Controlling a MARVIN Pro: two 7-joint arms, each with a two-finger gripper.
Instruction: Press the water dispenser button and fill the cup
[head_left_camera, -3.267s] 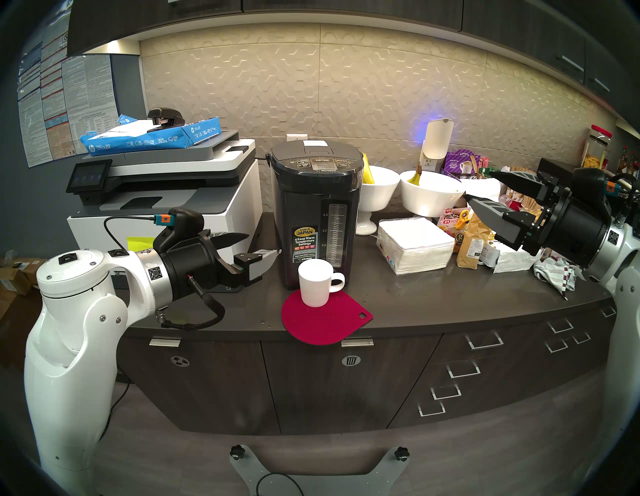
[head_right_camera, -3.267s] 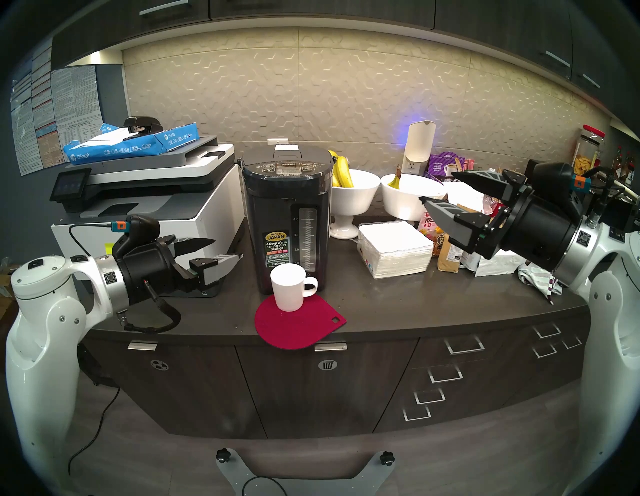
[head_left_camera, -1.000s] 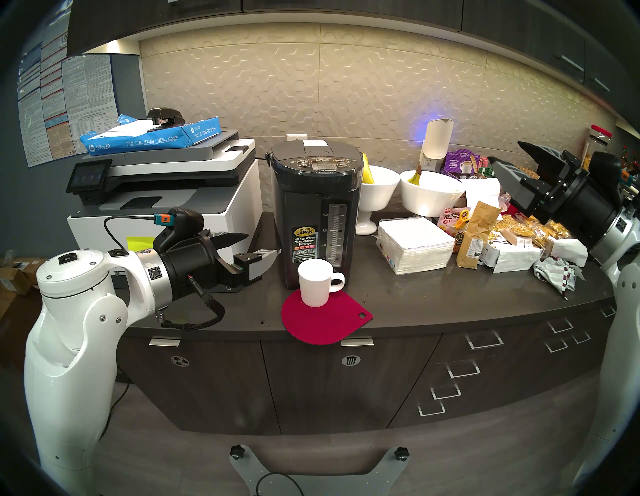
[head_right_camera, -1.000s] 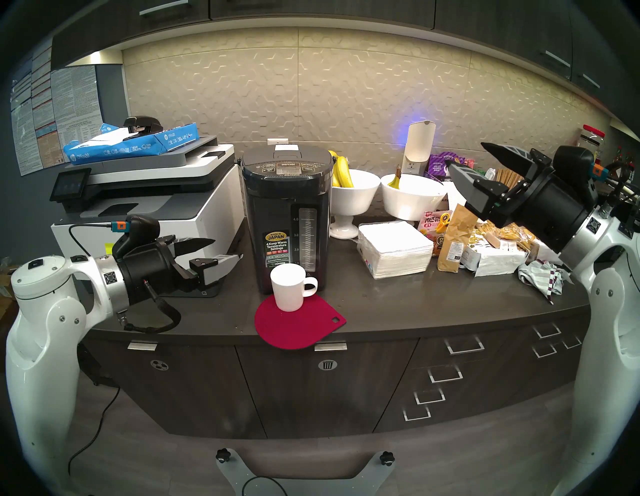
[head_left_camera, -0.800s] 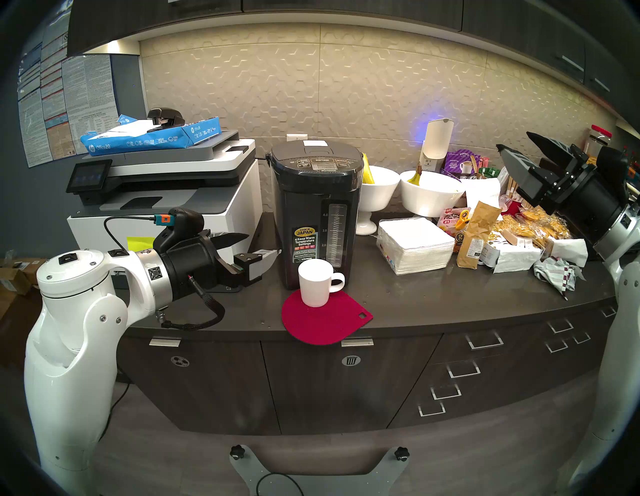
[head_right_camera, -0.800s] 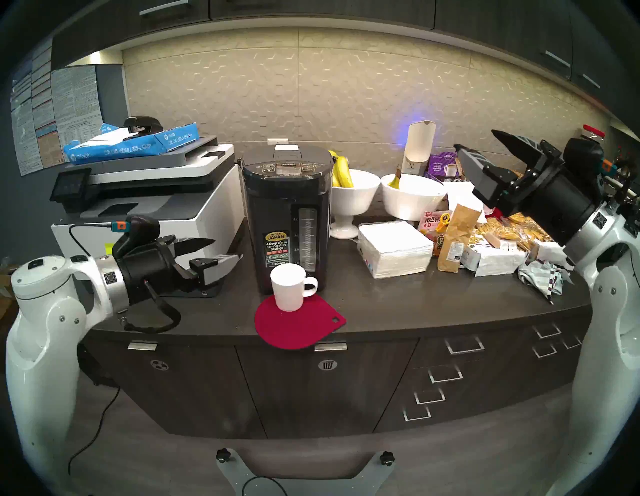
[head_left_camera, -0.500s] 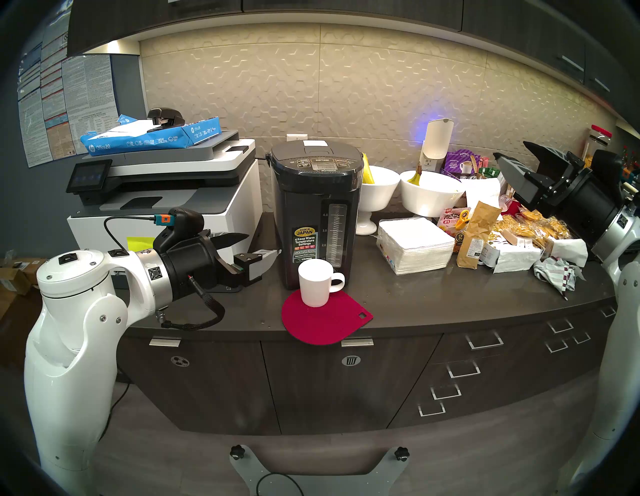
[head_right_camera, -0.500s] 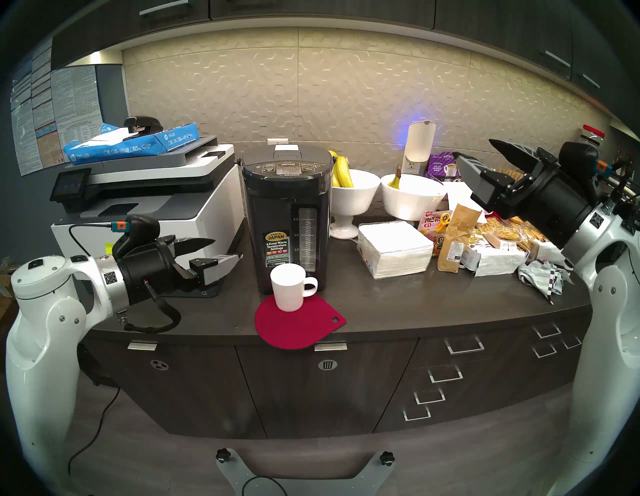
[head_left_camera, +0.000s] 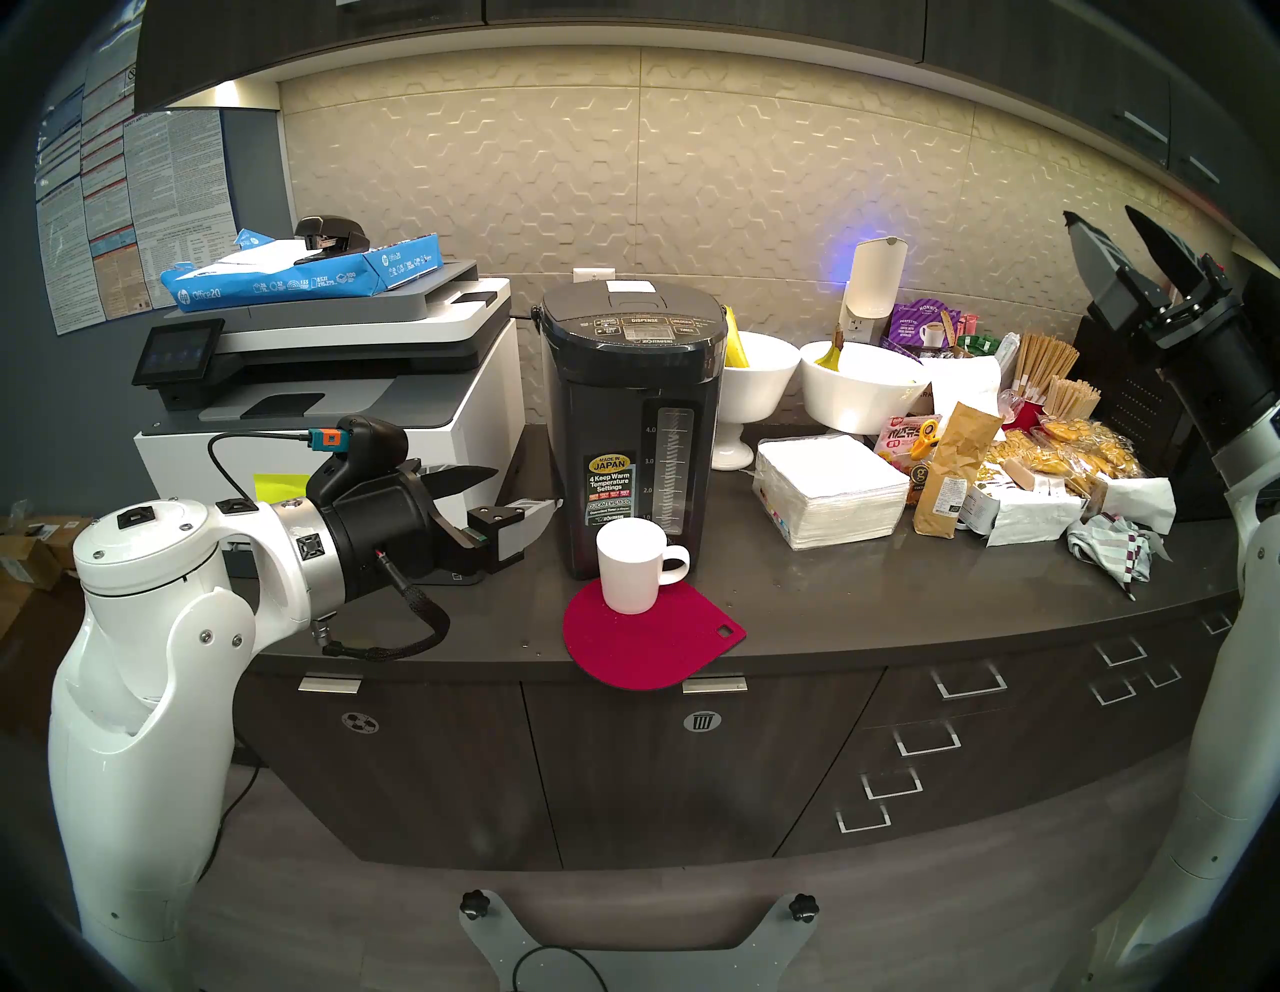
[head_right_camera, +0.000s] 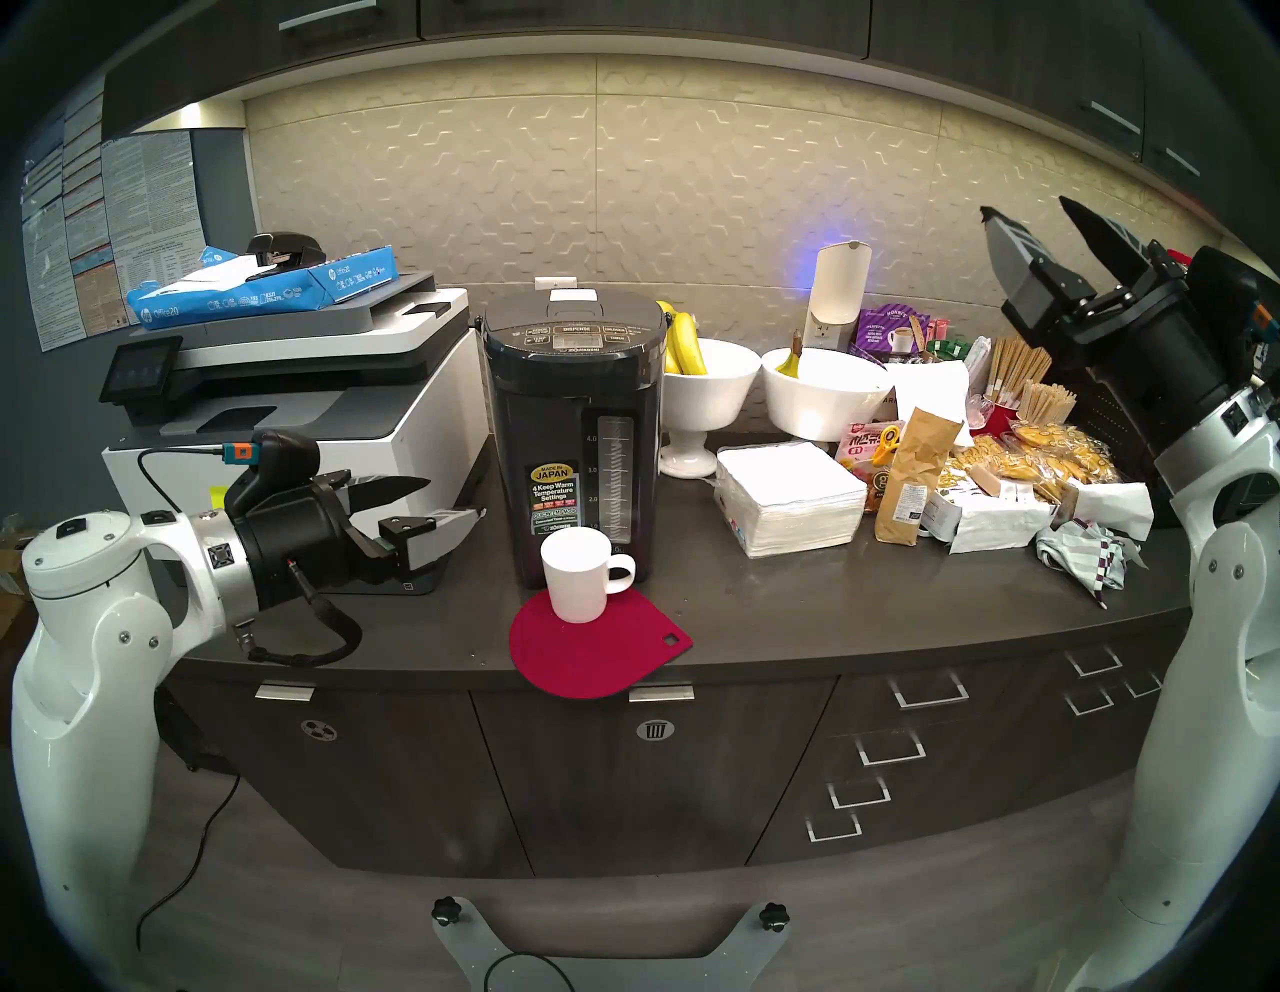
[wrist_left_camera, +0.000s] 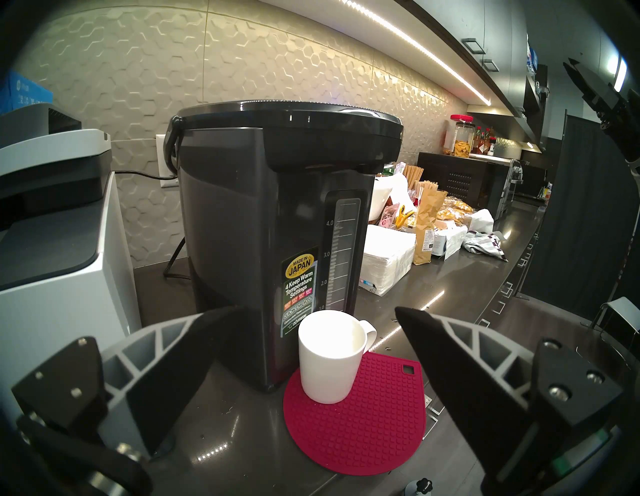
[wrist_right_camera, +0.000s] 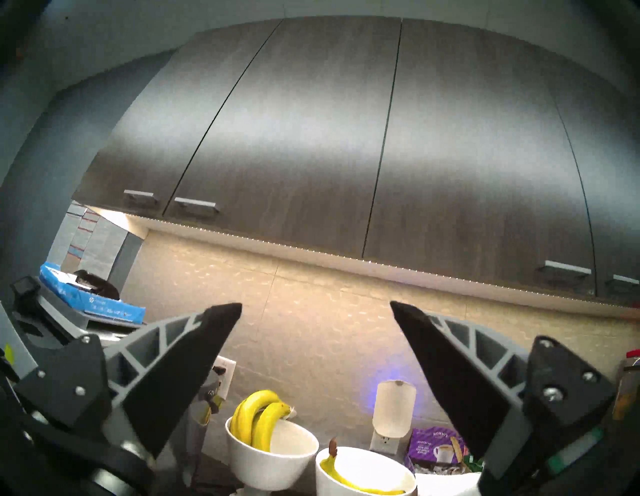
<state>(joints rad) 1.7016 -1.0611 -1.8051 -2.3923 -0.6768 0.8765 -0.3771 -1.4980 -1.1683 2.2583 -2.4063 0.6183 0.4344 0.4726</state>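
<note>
Swing raised right gripper (head_left_camera: 1116, 225), jaws apart and empty, from frame's upper right over button (head_left_camera: 644, 321), pinch together, press straight down above cup (head_left_camera: 632, 566).

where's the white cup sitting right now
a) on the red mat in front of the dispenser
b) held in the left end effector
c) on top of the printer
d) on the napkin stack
a: the cup stands on the red mat, directly before the water dispenser, ungripped.
</note>
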